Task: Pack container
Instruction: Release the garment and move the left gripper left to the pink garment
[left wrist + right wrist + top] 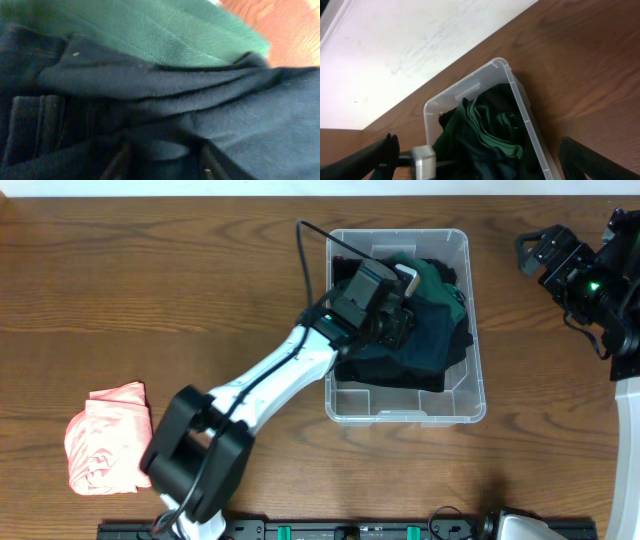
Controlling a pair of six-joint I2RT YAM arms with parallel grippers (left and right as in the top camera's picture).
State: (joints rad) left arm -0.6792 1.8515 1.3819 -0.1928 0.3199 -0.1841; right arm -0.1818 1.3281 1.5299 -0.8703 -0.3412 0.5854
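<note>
In the clear container [400,406] the left fingers [116,166] are pressed into dark garments [225,110], grasp cannot be told; the right fingers [600,162] are spread wide, empty, above the desk [150,280].

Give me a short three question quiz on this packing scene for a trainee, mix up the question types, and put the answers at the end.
1. True or false: the pink garment lies on the table, outside the container.
2. Which arm's gripper is down among the dark clothes in the container? A left, B right, C neither.
3. What colour is the garment lying with the dark clothes at the container's far end?
Key: 1 true. 2 A, the left gripper. 3 green: the green garment.
</note>
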